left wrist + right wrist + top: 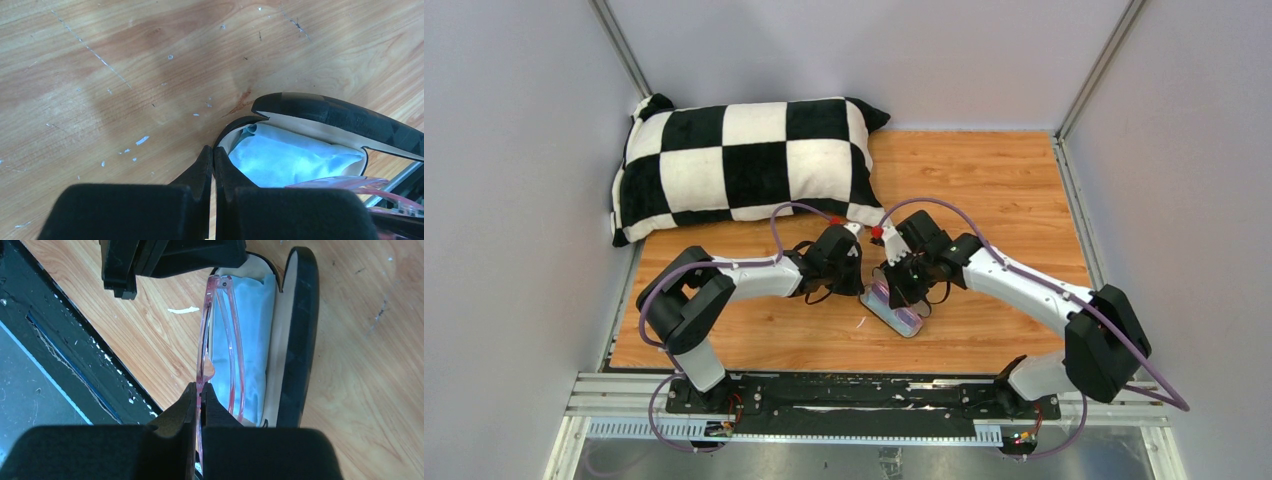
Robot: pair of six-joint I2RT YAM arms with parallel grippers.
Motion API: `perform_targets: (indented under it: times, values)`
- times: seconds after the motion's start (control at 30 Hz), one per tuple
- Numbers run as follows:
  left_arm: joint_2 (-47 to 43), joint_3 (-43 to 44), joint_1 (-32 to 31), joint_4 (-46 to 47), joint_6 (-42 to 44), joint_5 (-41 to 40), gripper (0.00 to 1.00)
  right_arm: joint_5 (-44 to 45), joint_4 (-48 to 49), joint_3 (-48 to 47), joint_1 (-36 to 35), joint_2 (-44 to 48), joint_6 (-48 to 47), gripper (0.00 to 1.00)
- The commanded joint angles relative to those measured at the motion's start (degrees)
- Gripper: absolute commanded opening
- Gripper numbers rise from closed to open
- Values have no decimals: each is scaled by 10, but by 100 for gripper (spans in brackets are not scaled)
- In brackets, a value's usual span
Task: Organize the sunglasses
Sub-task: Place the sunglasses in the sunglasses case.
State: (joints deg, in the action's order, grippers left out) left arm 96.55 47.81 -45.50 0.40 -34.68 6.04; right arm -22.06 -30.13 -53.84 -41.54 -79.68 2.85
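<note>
- R gripper [200, 390]: jaws clamped on sunglasses [204, 347] frame; glasses held edge-on over open black case [299, 315].
- L gripper [212, 156]: jaws together, tips at case's end rim.
- Blue cloth [285, 160]: inside case, beneath glasses.

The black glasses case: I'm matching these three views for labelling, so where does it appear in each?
Top external: the case lies open near the front middle of the wooden table.
Left wrist: lower right, lid raised.
Right wrist: upper middle to right, running top to bottom.
Shared landmark: the light blue cloth inside it, just a pale patch from above.
</note>
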Motion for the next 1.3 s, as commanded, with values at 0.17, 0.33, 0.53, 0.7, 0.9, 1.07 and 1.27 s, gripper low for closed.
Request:
perform_targets:
  times: [0.17, 0.33, 0.53, 0.7, 0.9, 1.07, 1.27]
  values:
    - [10, -15, 2, 16, -3, 11, 0, -24, 30, 8, -8, -33, -6, 0]
    - [6, -16, 2, 15, -8, 9, 0, -27, 36, 16, -8, -44, 1, 0]
    - [5, -17, 2, 15, -6, 6, 0, -17, 43, 27, -7, -60, 13, 0]
    - [5, -18, 2, 15, -4, 7, 0, -22, 43, 32, -8, -66, 11, 0]
    - [2, -17, 2, 15, -5, 10, 0, -18, 43, 34, -7, -76, 9, 0]
    - [-2, -18, 2, 13, -4, 6, 0, -7, 42, 35, -7, -89, 11, 0]
    - [1, -17, 2, 13, -5, 8, 0, -8, 43, 41, -7, -86, 12, 2]
